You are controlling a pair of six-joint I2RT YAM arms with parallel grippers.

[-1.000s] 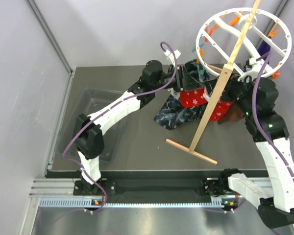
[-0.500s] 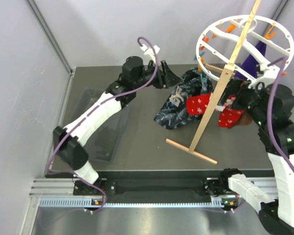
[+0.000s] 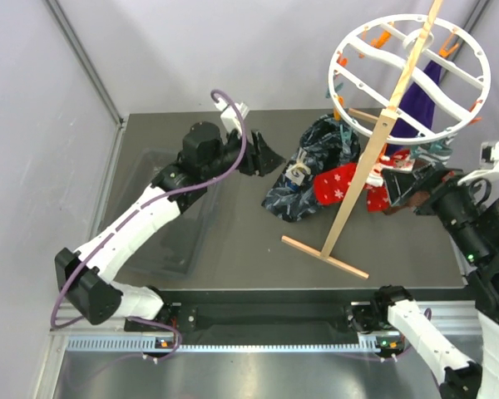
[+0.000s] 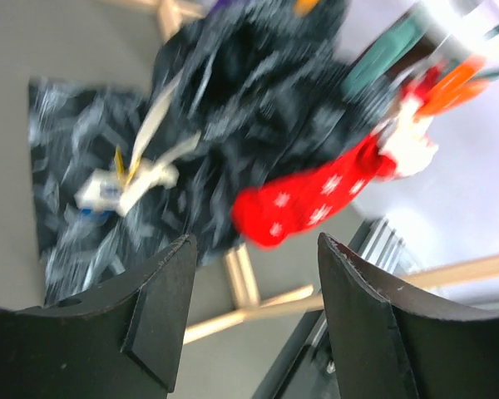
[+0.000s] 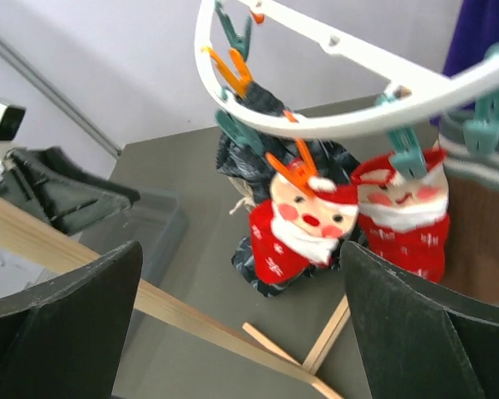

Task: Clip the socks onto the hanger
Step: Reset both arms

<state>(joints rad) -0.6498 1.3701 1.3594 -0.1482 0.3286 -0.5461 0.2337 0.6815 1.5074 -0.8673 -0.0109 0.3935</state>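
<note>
Right wrist view: two red socks hang by their white cuffs from the near rim of the hanger. One is under an orange clip, the other just to its right under a teal clip. A brown sock with a striped cuff hangs touching the second red one. Whether its clip truly bites the cuff cannot be told, as the frame edge cuts it off. Top external view: the socks dangle either side of the slanted pole, over the far right of the counter, beside the dark-blue cloth.

Right jaws: released, spread wide, empty, near the hung socks and about level with them. Left jaws: released, empty, well to the left of the hanger, facing the cloth.

Assessment: no loose sock is visible on the counter, so clipping appears at or near completion. The step in hand is judged to be drawing both arms back from the hanger.

Recommendations:
- Confirm each clip has a full bite of cuff, not just trim.
- Keep both arms off the pole, since a knock would swing the ring.
- Make any re-clip with the right jaws squeezing the clip tails while the left steadies the cuff.
- The cloth may hide a sock, so lift it only well apart from the stand
</note>
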